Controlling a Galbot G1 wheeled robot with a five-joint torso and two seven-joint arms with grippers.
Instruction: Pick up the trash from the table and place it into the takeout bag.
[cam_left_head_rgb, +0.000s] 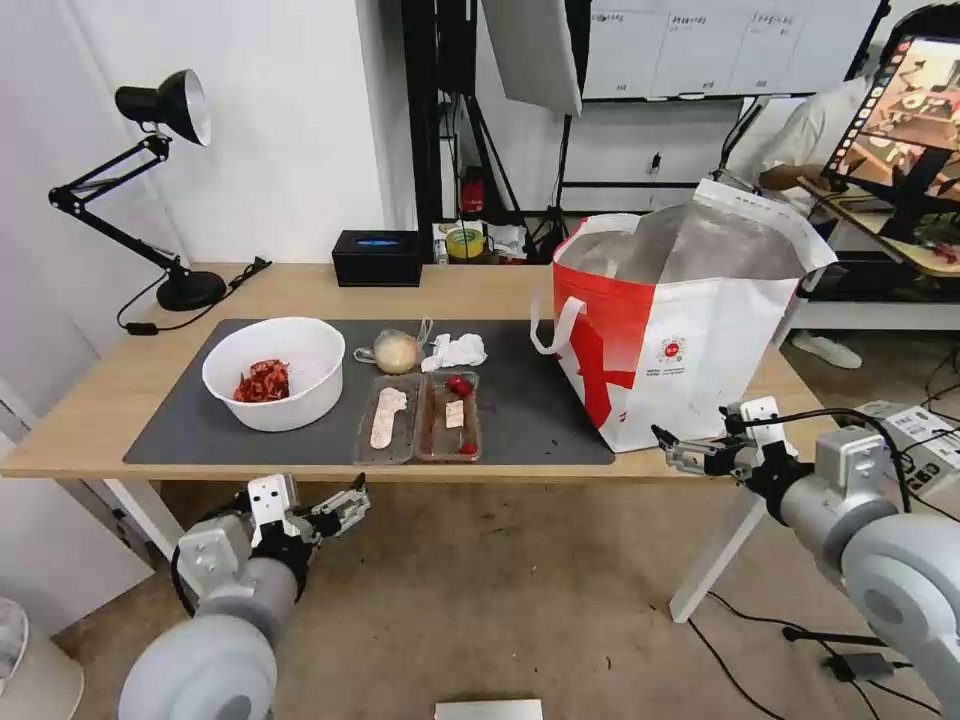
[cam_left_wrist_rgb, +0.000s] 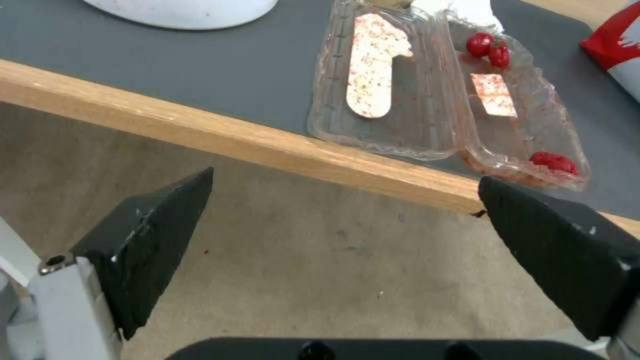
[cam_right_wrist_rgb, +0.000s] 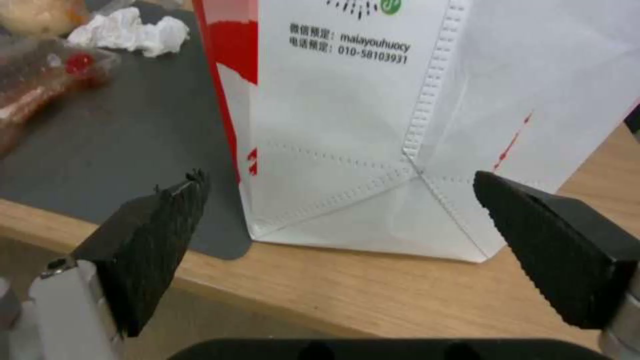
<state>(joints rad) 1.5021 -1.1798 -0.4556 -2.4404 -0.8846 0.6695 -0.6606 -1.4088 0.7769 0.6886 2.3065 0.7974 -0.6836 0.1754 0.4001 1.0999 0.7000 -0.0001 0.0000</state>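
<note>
Fingers (cam_left_wrist_rgb: 147, 240) of both grippers spread, empty; clear clamshell tray (cam_left_head_rgb: 418, 417) lies open, red scraps inside.

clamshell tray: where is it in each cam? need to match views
Head view: the clear clamshell tray lies open on the dark mat, at the table's near edge, between the white bowl and the takeout bag.
Left wrist view: tray just past the wooden table edge, beyond the open left gripper.
Right wrist view: part of the tray at the picture's edge.
Shared landmark: the red bits in the tray.
</note>
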